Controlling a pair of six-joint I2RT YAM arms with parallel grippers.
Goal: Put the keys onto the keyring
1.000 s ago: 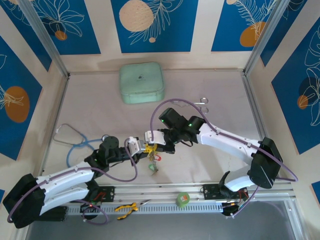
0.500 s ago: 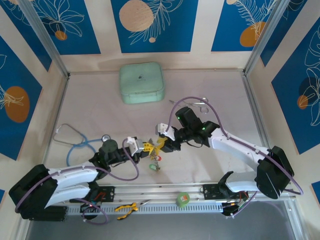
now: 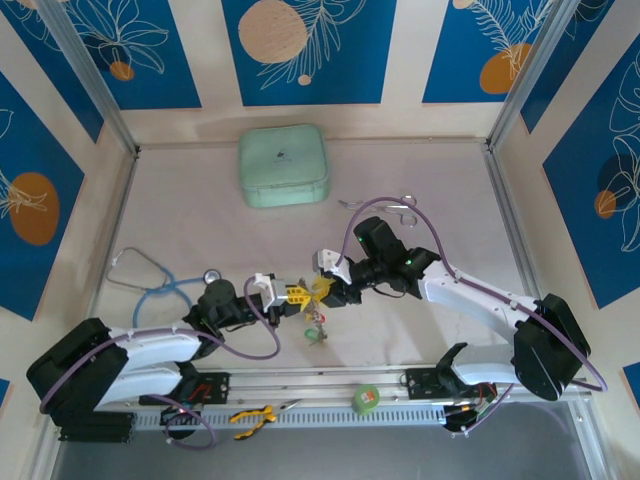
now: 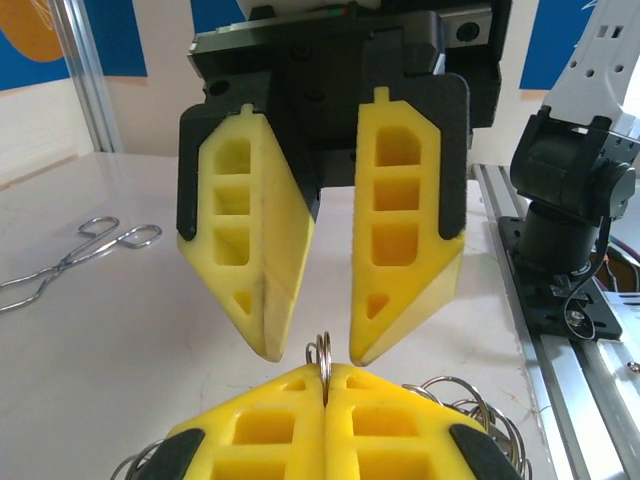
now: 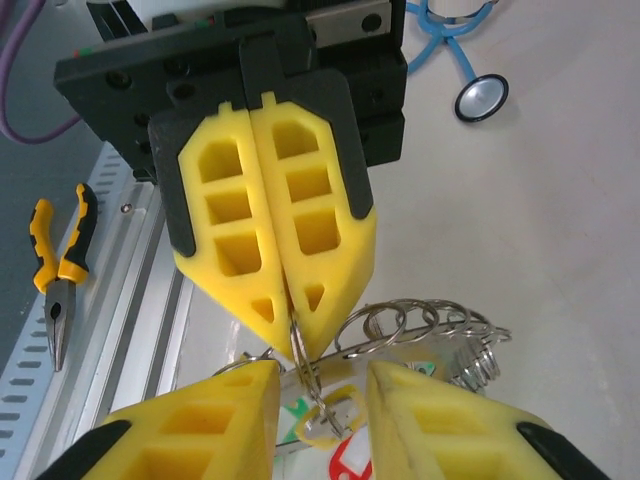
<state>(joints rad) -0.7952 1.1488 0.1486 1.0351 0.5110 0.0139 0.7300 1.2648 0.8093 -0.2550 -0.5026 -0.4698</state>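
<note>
My left gripper [image 3: 292, 296] [image 4: 325, 372] is shut on a small wire split ring [image 4: 322, 352] that stands upright between its yellow fingertips. Below it hang the keys [image 3: 318, 326] with yellow [image 5: 326, 421], green and red tags. The keyring [image 5: 420, 335] shows edge-on just behind, with several small split rings threaded on it. My right gripper [image 3: 326, 290] [image 5: 320, 375] faces the left one tip to tip. It stands open, one fingertip [image 4: 268, 340] on each side of the pinched ring, touching nothing.
A mint-green pouch [image 3: 284, 166] lies at the back. Forceps [image 3: 385, 205] [image 4: 70, 250] lie right of it, and a blue stethoscope [image 3: 150, 280] [image 5: 470, 80] lies at the left. Yellow-handled pliers [image 3: 252, 417] [image 5: 60, 270] and a green tape roll [image 3: 367, 399] sit on the front rail.
My right gripper has opened and drawn back a little to the right. The left gripper has stayed shut on the split ring and shifted slightly right with the hanging keys.
</note>
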